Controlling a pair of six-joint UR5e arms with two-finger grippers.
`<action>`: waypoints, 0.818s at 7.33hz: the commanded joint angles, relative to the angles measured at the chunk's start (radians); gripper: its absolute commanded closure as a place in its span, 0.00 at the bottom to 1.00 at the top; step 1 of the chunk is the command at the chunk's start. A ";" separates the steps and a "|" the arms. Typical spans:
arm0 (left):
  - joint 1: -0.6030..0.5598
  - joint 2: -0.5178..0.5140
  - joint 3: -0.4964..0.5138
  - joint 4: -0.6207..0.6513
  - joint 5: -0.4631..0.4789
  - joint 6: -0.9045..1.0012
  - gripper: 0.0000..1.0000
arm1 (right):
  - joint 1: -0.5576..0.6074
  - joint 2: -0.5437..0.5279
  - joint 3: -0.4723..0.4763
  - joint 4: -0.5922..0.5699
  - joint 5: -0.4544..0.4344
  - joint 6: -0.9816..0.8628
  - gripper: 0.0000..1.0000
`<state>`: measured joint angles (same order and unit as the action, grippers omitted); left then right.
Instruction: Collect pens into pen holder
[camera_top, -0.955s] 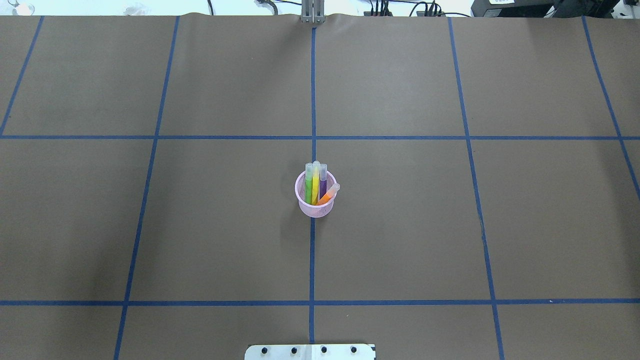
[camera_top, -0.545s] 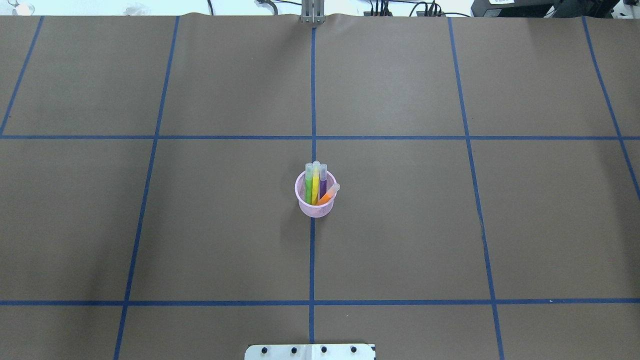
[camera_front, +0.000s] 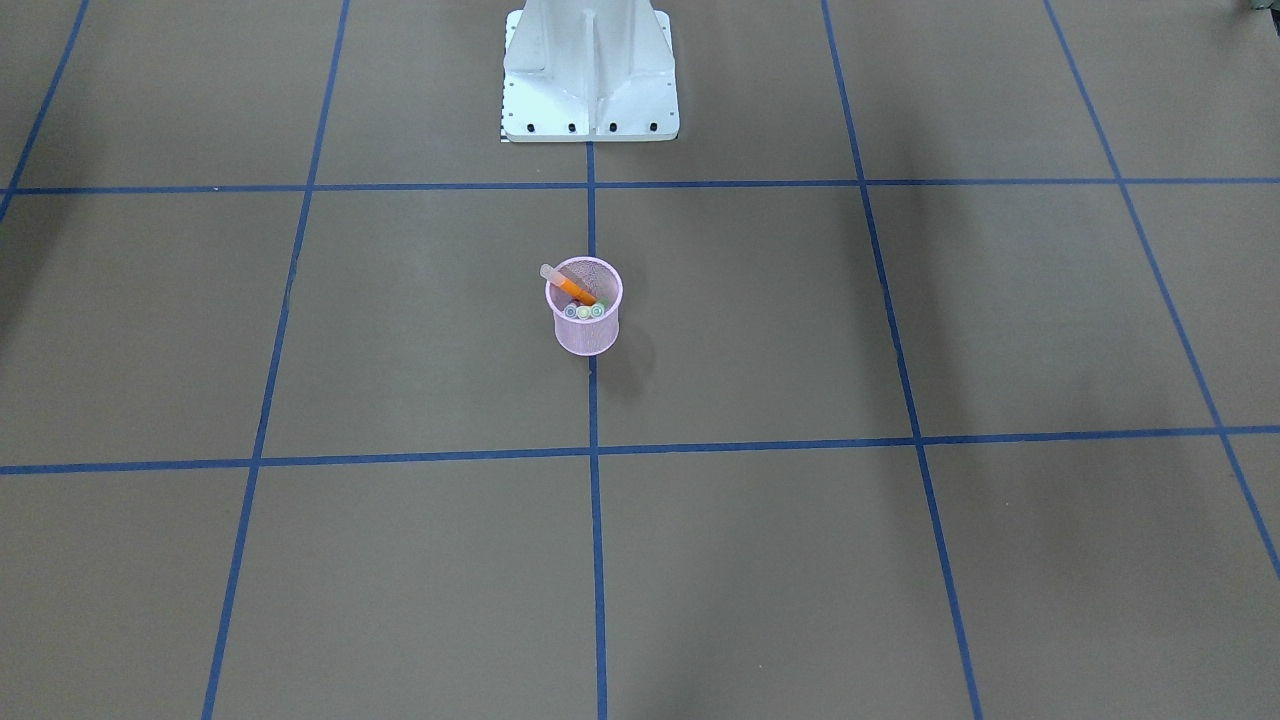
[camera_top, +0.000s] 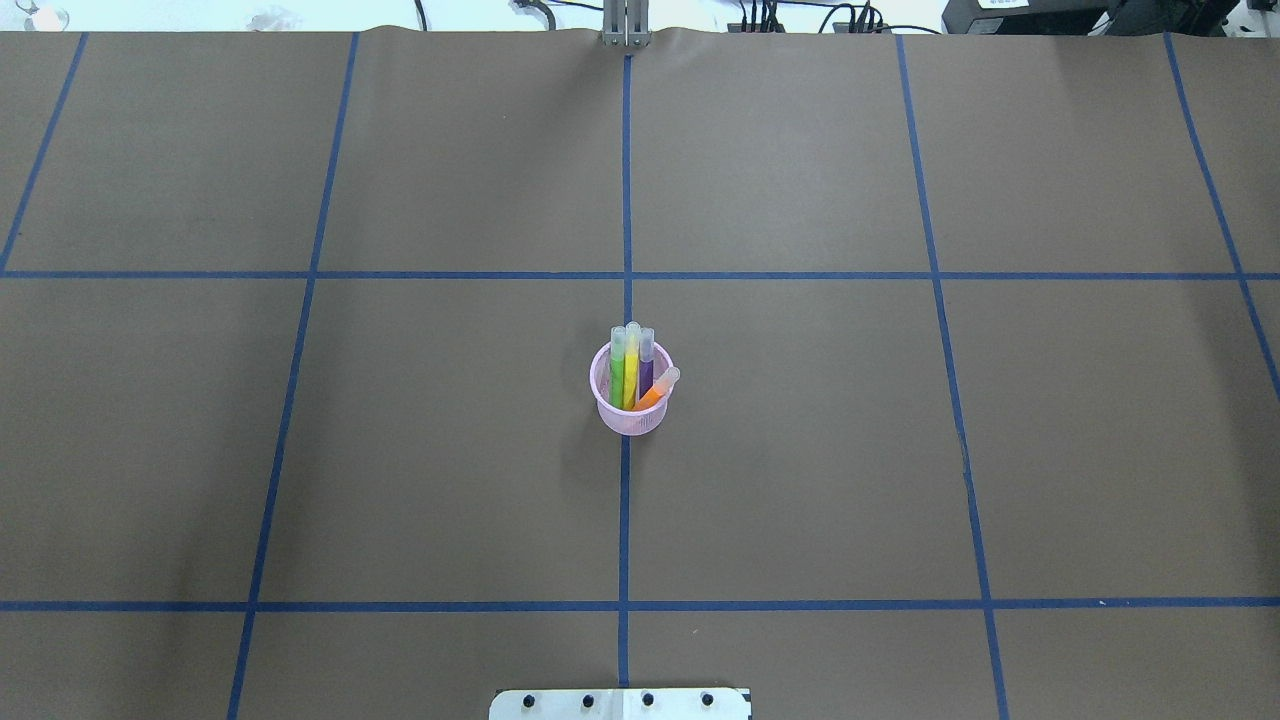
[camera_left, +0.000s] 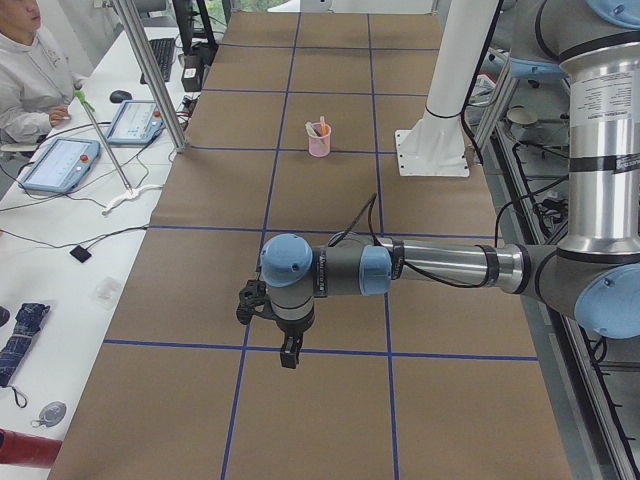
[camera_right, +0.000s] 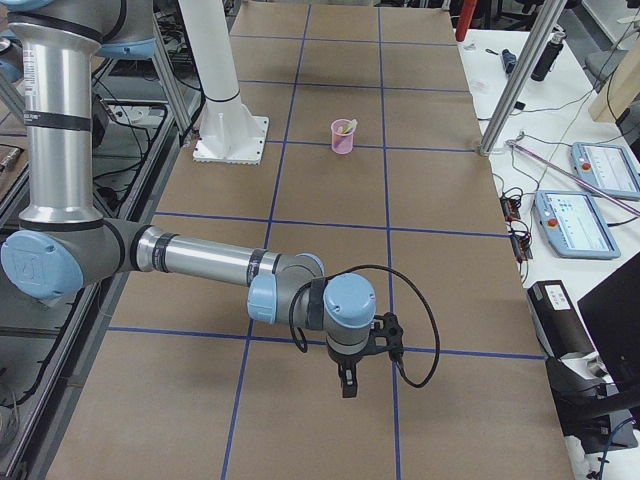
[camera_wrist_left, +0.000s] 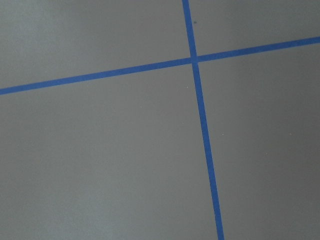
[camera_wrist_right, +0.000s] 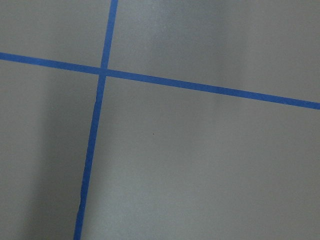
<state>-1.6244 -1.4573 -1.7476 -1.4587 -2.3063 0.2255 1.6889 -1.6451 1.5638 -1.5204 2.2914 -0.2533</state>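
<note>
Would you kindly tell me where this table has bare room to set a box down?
The brown squares either side of the pen holder, between blue tape lines, lie bare, as does the far row. Only the centre line holds the holder with its pens. The left pincer and right pincer hang over the table at its two ends.

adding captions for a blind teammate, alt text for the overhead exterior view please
A pink wire-mesh pen holder stands mid-table on a blue tape grid line, holding a green pen, yellow pen and purple pen side by side and an orange pen leaning right. The brown table fills the view; no robot arm shows.
</note>
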 joint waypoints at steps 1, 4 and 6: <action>0.001 -0.003 -0.003 0.000 0.001 0.000 0.00 | 0.000 0.001 0.008 -0.003 0.009 0.012 0.00; 0.000 0.006 -0.007 -0.003 0.001 0.000 0.00 | -0.003 0.011 0.024 -0.015 0.002 0.110 0.00; 0.000 0.005 -0.013 -0.003 0.001 0.000 0.00 | -0.011 0.011 0.038 -0.015 0.000 0.126 0.00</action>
<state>-1.6244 -1.4517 -1.7562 -1.4617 -2.3056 0.2255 1.6818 -1.6345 1.5951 -1.5355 2.2941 -0.1428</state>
